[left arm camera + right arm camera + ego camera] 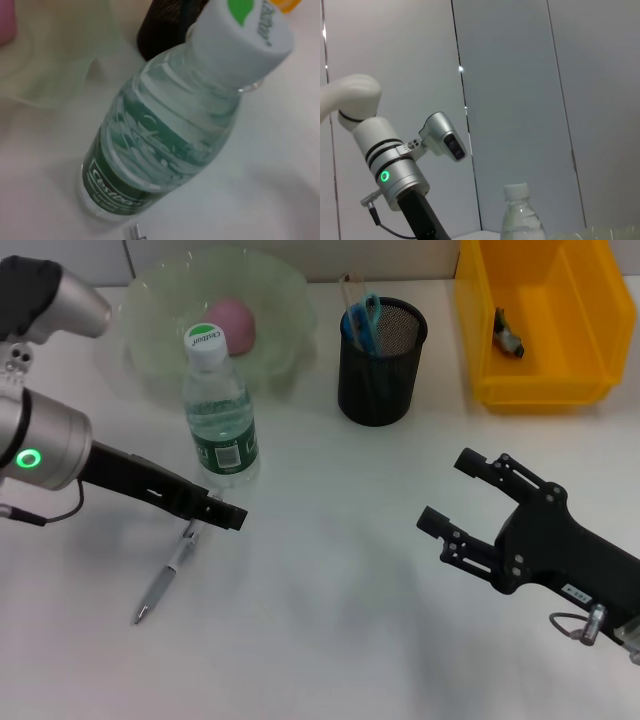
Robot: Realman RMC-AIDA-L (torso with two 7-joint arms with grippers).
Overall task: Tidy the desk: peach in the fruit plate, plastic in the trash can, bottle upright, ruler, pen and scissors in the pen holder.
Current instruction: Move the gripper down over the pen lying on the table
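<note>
The pink peach (232, 322) lies in the pale green fruit plate (150, 300). In front of the plate the water bottle (220, 415) stands upright; it fills the left wrist view (160, 135). The black mesh pen holder (380, 365) holds the blue-handled scissors (362, 322) and the ruler (350, 288). A silver pen (165, 580) lies flat on the desk, and my left gripper (218, 512) hangs just over its upper end, beside the bottle's base. My right gripper (450, 492) hovers open and empty at the front right.
The yellow bin (480, 340) at the back right has a small dark scrap (510, 335) inside it. The right wrist view looks level across at my left arm (395, 175) and the bottle's top (519, 212).
</note>
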